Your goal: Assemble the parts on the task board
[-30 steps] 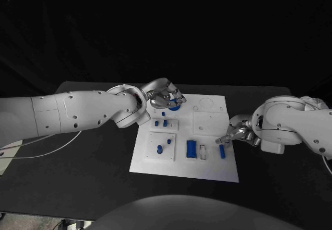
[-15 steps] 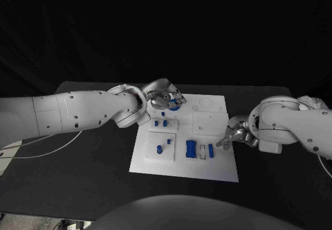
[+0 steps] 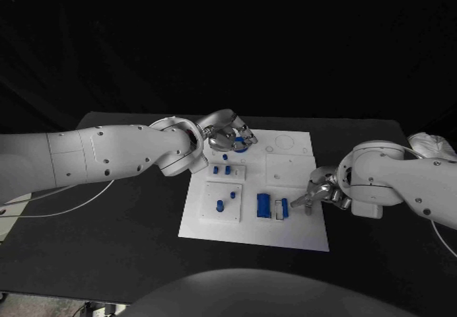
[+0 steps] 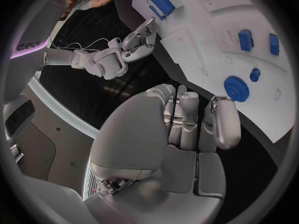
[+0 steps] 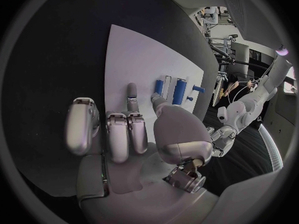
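Task board [image 3: 255, 231] sits mid-table w/ several blue parts on it. The right hand [image 3: 314, 195] is low over the board's right edge, fingertips at a slim blue peg [image 3: 290, 207] lying next to the white slot and the larger blue block [image 3: 264, 206]. In the right wrist view that hand [image 5: 127, 134] has fingers mostly curled, one stretched out, thumb beside the peg; can't tell whether it's pinching the peg or just touching/pushing it. The left hand [image 3: 228, 135] is over the far end of the board by the blue gear [image 3: 241, 149]; in the left wrist view its fingers [image 4: 221, 122] are bent and mostly close together, nothing held, gear [image 4: 236, 88] lying on the board just ahead of them, apart from the fingertips. Other small blue parts stand in the two raised sub-plates nearer the board's left side. Judging by this, step in hand looks like seating/positioning the slim peg w/ the right hand, prob. into or beside the white slot; gear looks like it's waiting for the left. Next move prob. needs a firm pinch on the peg, aligning it w/ its recess, then pressing straight down w/o nudging the block next door. Risk: peg rolls or skids off toward the board edge.
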You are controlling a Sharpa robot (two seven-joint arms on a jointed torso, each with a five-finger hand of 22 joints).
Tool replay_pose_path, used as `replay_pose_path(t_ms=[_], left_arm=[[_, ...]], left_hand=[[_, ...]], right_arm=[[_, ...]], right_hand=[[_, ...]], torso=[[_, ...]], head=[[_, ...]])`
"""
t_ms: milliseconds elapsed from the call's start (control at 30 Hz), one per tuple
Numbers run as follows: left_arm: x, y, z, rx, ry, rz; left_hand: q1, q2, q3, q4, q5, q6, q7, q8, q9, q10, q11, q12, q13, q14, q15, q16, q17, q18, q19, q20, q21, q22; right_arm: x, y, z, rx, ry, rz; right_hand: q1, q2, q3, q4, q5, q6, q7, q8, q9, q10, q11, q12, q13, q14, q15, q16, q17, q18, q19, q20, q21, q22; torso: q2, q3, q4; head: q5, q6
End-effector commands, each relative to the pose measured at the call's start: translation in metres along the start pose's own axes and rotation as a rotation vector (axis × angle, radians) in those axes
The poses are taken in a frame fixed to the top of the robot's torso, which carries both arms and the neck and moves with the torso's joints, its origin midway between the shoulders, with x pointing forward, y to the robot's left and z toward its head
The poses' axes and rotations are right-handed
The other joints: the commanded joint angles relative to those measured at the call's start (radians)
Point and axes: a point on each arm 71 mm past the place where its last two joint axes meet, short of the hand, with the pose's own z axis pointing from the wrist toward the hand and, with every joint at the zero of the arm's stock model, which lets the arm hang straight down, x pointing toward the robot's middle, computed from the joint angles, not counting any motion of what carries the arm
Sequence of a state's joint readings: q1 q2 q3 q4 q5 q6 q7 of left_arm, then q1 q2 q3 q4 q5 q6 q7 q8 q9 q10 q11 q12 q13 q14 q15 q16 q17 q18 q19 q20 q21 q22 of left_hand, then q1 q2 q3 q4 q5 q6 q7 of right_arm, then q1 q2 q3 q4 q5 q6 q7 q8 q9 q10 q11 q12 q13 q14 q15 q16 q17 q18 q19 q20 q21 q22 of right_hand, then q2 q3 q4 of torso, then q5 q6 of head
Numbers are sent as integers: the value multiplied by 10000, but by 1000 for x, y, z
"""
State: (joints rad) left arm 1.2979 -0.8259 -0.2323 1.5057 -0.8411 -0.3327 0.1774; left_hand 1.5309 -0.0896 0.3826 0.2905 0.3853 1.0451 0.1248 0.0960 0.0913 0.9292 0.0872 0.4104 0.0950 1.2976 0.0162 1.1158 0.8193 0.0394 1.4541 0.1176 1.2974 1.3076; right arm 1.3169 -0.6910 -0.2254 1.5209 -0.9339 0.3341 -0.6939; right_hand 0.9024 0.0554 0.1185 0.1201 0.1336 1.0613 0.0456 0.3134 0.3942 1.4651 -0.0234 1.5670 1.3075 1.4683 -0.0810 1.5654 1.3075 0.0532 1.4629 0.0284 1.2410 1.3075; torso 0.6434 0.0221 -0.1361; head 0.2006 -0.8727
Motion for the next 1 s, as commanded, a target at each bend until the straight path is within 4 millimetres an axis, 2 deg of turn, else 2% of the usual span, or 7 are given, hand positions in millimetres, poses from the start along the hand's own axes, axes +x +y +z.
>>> replay_pose_path(t_ms=[33,167,400,667,1000], left_arm=[[2,-1,1,-12,208,-12],[3,-1,1,-20,238,-8],[4,-1,2,-44,311,-15],[5,-1,3,-88,362,-17],[6,-1,3,-145,449,-2]], left_hand=[[51,14,9,-37,-12,42,3,38,14,63,26,48,9,-69,-34,-50,-9,209,-38,5,-49,1831],[70,13,21,-43,0,44,5,40,15,63,25,55,15,-81,-34,-67,-36,212,-44,5,-63,1827],[75,13,25,-45,4,44,5,41,15,62,25,57,16,-93,-34,-85,-65,215,-51,5,-78,1823],[122,33,67,-49,29,43,13,43,16,56,26,75,31,-122,-33,-118,-112,220,-63,5,-101,1817],[135,37,77,-52,34,42,14,44,16,55,26,79,35,-129,-33,-127,-127,219,-63,5,-100,1817]], right_arm=[[1,2,1,-33,108,373],[2,4,2,-138,194,549],[1,7,5,-203,266,747],[0,8,7,-274,341,972],[1,15,12,-348,429,993]], right_hand=[[-128,6,-39,21,121,-115,-16,53,139,1057,-67,38,2633,1025,-76,54,2633,137,22,-56,-45,1699],[-156,53,-31,-14,521,-225,-14,78,402,1057,-70,38,2633,1025,-78,54,2633,142,23,-62,-86,1700],[-287,159,0,28,953,-383,10,37,684,1057,-53,38,2633,1025,-67,54,2633,153,12,-56,-176,1691],[-538,295,3,199,1073,-458,28,-18,855,1057,-35,38,2633,1025,-50,54,2633,180,-30,-42,-341,1657],[-517,352,78,156,1159,-464,24,-35,959,1057,-38,38,2633,1025,-50,54,2633,196,-50,-39,-430,1638]], torso=[[3,-10,-10],[-1,-10,-7],[1,-8,3],[1,-7,-4],[-7,-3,5]], head=[[-28,1],[-38,1],[-39,1],[-24,1],[-6,1]])
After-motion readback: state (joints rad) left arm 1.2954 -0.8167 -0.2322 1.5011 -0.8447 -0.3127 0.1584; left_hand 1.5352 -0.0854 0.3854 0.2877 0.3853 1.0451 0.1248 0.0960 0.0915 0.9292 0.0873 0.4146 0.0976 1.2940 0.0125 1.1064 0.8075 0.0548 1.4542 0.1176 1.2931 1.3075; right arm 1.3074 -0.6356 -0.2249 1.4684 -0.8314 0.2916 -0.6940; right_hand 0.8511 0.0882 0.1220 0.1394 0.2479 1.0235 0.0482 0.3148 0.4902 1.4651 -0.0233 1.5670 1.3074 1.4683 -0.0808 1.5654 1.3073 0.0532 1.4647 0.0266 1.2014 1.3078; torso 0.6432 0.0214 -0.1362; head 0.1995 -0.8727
